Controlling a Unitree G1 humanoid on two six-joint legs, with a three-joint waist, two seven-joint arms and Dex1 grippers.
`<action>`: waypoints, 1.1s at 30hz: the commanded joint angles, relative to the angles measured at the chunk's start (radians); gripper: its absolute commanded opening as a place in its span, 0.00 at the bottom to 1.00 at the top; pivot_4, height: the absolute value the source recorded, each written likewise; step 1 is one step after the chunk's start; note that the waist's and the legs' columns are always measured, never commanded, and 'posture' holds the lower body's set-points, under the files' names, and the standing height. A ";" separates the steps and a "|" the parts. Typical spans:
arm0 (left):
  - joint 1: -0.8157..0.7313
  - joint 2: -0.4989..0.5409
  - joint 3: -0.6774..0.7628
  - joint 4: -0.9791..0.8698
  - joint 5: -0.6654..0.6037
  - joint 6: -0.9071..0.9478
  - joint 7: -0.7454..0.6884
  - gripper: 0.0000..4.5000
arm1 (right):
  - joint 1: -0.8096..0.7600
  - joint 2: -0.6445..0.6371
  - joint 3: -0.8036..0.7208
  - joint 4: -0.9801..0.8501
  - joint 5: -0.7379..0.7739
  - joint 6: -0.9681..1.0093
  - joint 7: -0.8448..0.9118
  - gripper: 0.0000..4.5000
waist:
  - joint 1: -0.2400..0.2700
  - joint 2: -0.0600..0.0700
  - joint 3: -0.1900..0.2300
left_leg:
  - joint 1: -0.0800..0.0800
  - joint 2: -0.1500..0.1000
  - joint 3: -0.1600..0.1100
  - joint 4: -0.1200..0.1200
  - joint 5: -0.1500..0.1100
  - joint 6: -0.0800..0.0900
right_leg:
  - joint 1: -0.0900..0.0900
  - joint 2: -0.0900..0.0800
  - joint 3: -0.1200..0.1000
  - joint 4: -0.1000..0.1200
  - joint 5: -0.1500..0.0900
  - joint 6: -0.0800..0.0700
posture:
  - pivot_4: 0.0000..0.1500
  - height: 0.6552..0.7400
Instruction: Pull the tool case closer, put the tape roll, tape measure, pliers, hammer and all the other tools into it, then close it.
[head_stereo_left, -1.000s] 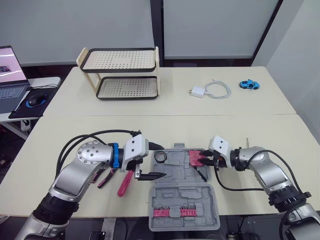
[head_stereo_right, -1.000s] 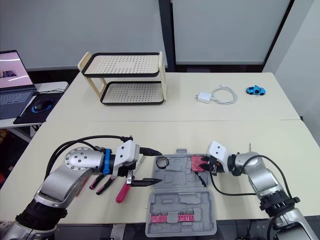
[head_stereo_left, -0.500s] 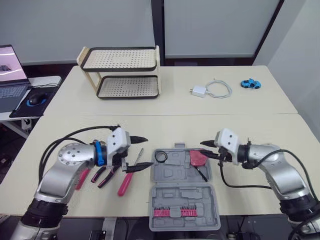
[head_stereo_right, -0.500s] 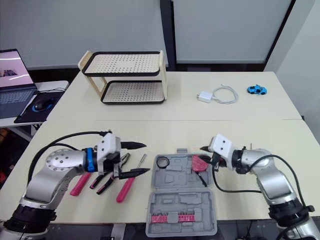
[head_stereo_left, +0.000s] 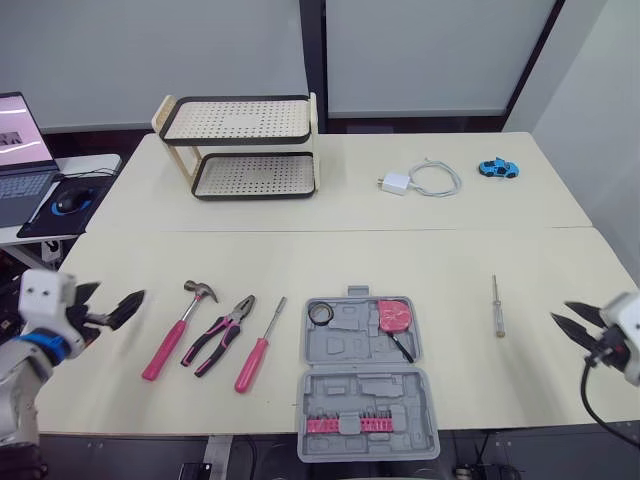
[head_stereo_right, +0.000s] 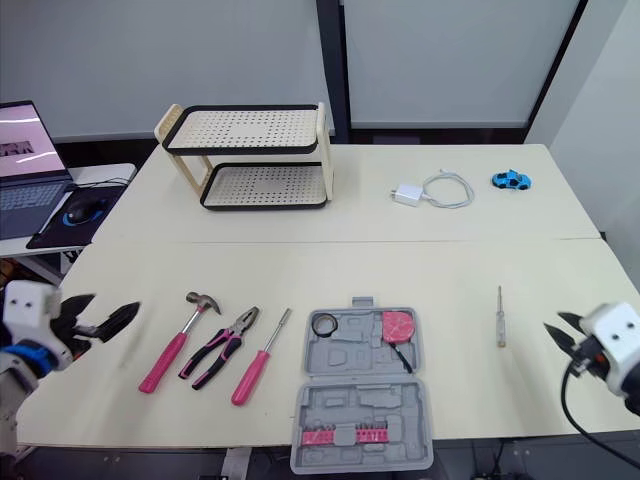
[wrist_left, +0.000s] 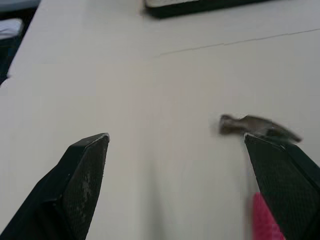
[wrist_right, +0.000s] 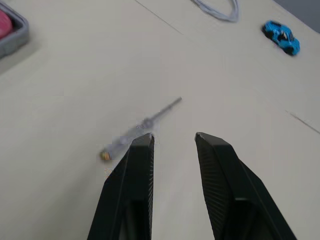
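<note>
— Left eye view: what is counted as done?
— The tool case (head_stereo_left: 367, 400) is seen open at the near table edge, with the tape roll (head_stereo_left: 320, 314) and tape measure (head_stereo_left: 396, 315) laid inside.
— And left?
— The hammer (head_stereo_left: 178, 325), pliers (head_stereo_left: 220, 333), pink screwdriver (head_stereo_left: 258, 348) and thin screwdriver (head_stereo_left: 496, 304) are to be packed and the lid shut. The left gripper (wrist_left: 175, 139) and right gripper (wrist_right: 173, 136) are held apart, empty.

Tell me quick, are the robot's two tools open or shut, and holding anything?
Left tool: open, holding nothing.
Right tool: open, holding nothing.
</note>
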 joint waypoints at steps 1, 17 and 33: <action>0.045 0.016 0.047 0.009 -0.009 -0.007 0.011 1.00 | 0.026 -0.003 -0.055 0.020 0.044 -0.034 0.019 0.59 | 0.001 0.000 0.000 | 0.000 0.001 0.000 0.000 0.000 0.000 | 0.000 0.000 0.000 0.000 0.000 0.000 | 1.00 1.00; 0.264 0.025 0.120 -0.089 -0.053 0.009 -0.025 1.00 | -0.099 -0.282 0.099 -0.171 0.244 0.168 0.234 0.99 | -0.001 0.000 0.000 | 0.000 0.003 0.001 0.000 0.000 0.000 | 0.000 -0.002 0.002 0.000 0.000 0.000 | 1.00 1.00; 0.490 0.015 0.029 -0.569 -0.094 0.076 -0.214 1.00 | -0.713 -0.382 0.560 -0.360 0.440 0.470 0.212 0.99 | 0.018 -0.001 0.001 | -0.003 0.000 0.000 0.000 0.000 0.000 | 0.000 -0.010 -0.001 -0.005 0.000 0.000 | 1.00 1.00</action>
